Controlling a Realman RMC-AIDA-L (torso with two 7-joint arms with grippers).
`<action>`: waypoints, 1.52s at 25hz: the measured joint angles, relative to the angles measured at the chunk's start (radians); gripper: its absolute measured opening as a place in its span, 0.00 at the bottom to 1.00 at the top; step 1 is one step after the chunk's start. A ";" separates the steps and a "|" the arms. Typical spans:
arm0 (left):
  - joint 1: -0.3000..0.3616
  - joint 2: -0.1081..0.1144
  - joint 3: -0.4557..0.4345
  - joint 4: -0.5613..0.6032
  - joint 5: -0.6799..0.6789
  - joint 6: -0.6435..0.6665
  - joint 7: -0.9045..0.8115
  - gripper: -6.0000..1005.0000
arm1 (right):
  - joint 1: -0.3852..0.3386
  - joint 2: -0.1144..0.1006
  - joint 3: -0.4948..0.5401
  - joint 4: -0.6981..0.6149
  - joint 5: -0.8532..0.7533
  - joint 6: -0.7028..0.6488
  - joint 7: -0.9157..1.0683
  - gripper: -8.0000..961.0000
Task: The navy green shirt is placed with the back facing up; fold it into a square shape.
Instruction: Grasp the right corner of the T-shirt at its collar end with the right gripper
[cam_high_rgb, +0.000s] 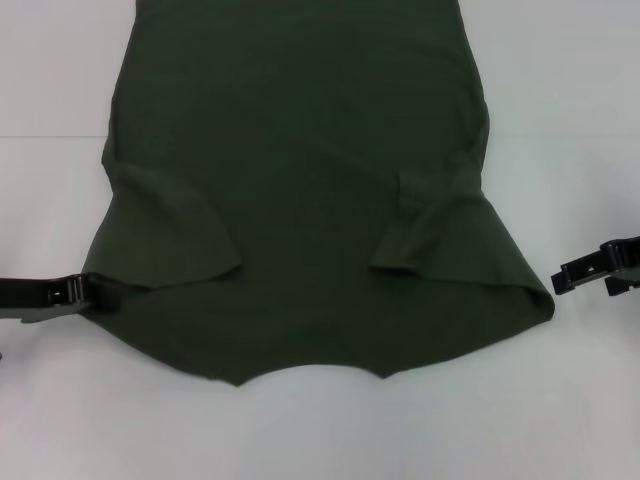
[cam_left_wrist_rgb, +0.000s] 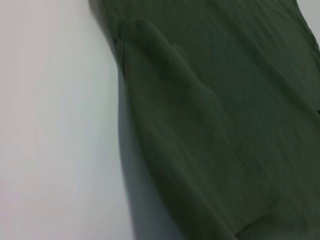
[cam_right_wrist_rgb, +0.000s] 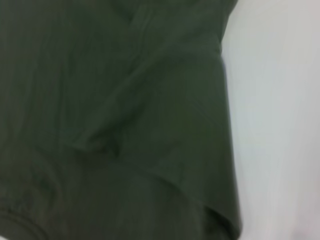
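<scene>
Head view shows the large dark olive-green short-sleeved cloth shirt (cam_high_rgb: 300, 200) lying flat on the white bench (cam_high_rgb: 560, 100), filling the middle of the frame from the top edge to the lower centre, with both sleeves folded inward over the body. At lower left, the black left pincer (cam_high_rgb: 95, 293) touches the shirt's edge; whether it pinches the cloth cannot be told. At right, the black right pincer (cam_high_rgb: 568, 277) sits just beside the shirt's lower right corner, apart from it, open, though how wide is also impossible to tell.
</scene>
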 joint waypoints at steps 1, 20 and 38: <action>0.000 0.000 0.000 0.000 -0.002 0.000 0.000 0.06 | 0.000 0.004 -0.001 0.008 0.002 0.017 -0.003 0.95; 0.006 0.000 0.000 0.000 -0.021 0.000 0.016 0.06 | 0.013 0.070 -0.049 0.113 0.002 0.215 -0.035 0.95; 0.012 0.001 0.000 0.000 -0.036 0.008 0.016 0.07 | 0.007 0.084 -0.077 0.117 -0.005 0.252 -0.030 0.92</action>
